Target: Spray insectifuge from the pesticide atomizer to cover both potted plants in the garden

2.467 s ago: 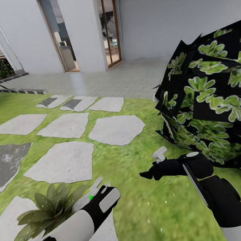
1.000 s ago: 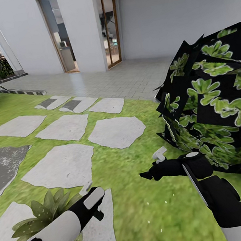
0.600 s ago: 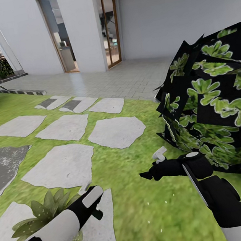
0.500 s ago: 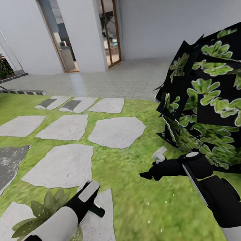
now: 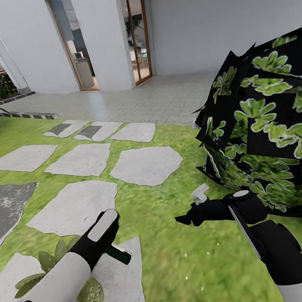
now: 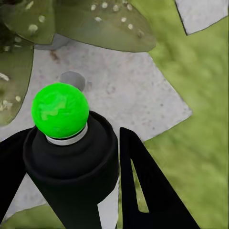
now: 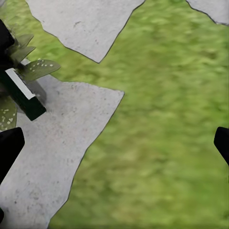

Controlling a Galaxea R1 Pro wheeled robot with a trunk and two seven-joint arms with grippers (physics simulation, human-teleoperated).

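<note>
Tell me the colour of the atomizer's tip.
Bright green, on the pesticide atomizer held in the left gripper; clearest in the left wrist view.

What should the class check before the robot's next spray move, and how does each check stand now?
1. Pesticide atomizer clamped in left gripper: ok.
2. Potted plant close under the left arm: ok.
3. Green nozzle tip aimed at the leaves: cannot tell.
4. Leaves fully covered with spray: cannot tell.
5. Right gripper open, empty, apart from the dark bush: ok.
</note>
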